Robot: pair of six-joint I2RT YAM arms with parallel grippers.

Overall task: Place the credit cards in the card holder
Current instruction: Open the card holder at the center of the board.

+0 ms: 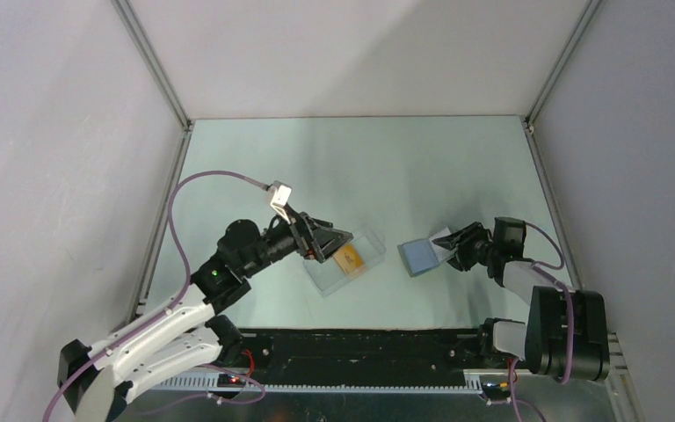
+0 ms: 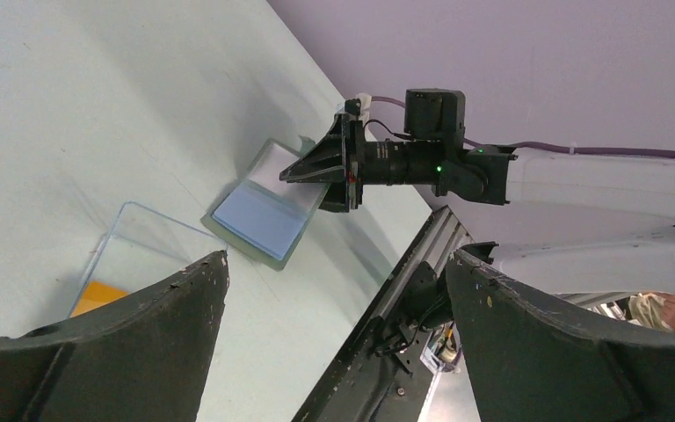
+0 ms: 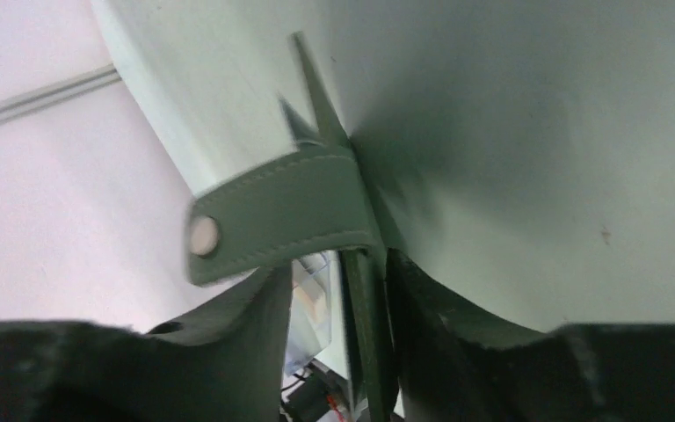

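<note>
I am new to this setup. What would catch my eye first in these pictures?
The orange credit cards stand out in the clear plastic box, mid-table, under the open left gripper. Just right of it lies the card holder, opened to its light blue inside, with the right gripper at its right edge.

Card holder edge between right gripper fingers, gap beside one; snap tab with pale stud juts sideways.

Soft, even overhead light is filling your three views.
You are seeing the bench glowing pale with only faint shadows, while the card holder is smearing out of focus close to your right wrist lens.
</note>
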